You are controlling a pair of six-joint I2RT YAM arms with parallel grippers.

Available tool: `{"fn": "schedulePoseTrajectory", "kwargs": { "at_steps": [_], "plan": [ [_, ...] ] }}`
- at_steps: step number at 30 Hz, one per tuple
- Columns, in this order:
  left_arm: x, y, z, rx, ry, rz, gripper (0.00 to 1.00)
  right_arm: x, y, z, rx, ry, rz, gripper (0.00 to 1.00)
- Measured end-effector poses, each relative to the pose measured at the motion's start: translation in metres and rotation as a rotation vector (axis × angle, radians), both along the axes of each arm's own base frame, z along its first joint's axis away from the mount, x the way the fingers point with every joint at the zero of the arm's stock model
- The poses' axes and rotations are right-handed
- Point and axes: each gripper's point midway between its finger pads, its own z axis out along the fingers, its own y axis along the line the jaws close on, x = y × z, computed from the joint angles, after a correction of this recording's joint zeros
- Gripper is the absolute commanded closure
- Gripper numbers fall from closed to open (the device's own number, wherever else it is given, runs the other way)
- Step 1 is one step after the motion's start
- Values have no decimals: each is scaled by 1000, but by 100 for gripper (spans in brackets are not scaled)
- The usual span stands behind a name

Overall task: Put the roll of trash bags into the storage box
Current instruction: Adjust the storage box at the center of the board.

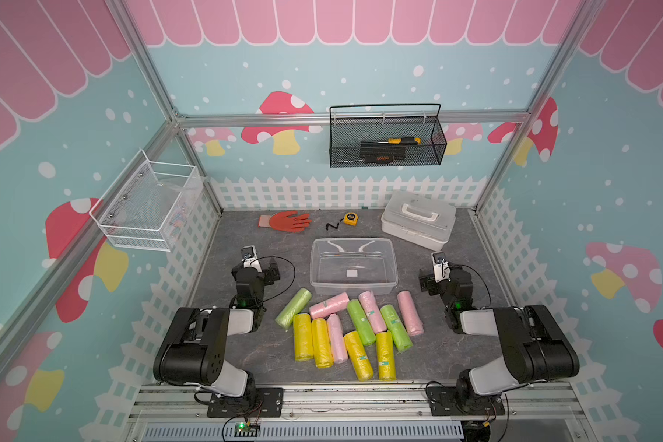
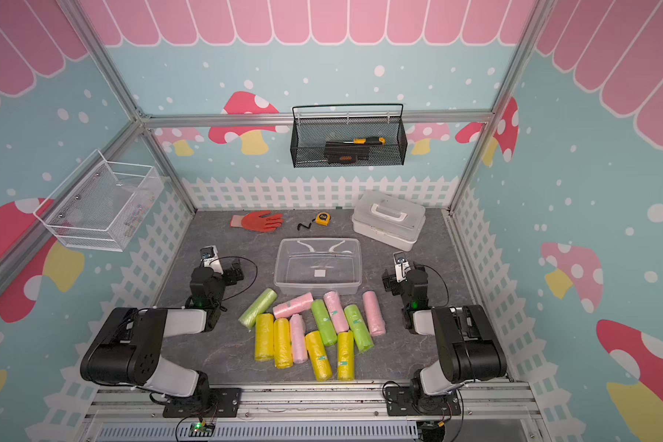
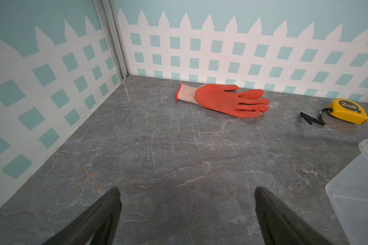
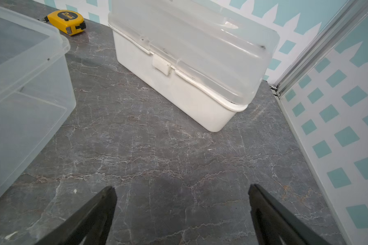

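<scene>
Left gripper (image 3: 187, 191): jaws spread wide, nothing between them, over bare table (image 3: 157, 148) left of the storage box (image 1: 353, 285). Right gripper (image 4: 182, 187): same, jaws wide apart, nothing held, over the table on the box's right side. Both arms are folded, wrists pointing at the far wall.

Nearest the robot base are the rolls of trash bags (image 1: 337, 338): eleven in a loose heap on the table between the two arms, four yellow, four pink, three green. Most point roughly toward the box, and several touch side by side. The leftmost green roll (image 1: 293, 306) lies tilted at the heap's left edge. The rightmost pink roll (image 1: 410, 312) lies at its right edge. The crosswise pink roll (image 1: 329, 305) lies just in front of the box's front wall; cannot tell if it touches. All rolls are outside the box.

The storage box is a clear tub with an open top, mid-table, just beyond the heap and between the grippers in both top views. The white sticker (image 1: 351, 273) shows on it.

Further back, by the far wall:
- The orange glove (image 1: 284, 221) lies flat, to the left.
- The yellow tape measure (image 1: 350, 219) is near the middle, with a black strap beside it.
- The white case (image 1: 418, 220) has a handle and a shut lid, and sits at an angle on the right.

The black wire basket (image 1: 387, 145) hangs on the far wall with hand tools inside. The white wire basket (image 1: 146, 206) hangs on the left wall.
</scene>
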Motion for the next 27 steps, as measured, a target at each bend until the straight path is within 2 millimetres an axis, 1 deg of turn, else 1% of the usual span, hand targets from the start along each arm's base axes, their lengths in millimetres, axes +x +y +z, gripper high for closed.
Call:
{"fn": "schedulePoseTrajectory", "kwargs": {
  "at_steps": [27],
  "plan": [
    [0, 0, 0, 0, 0, 0, 1, 0, 2, 1, 1, -6, 10, 1]
  ]
}}
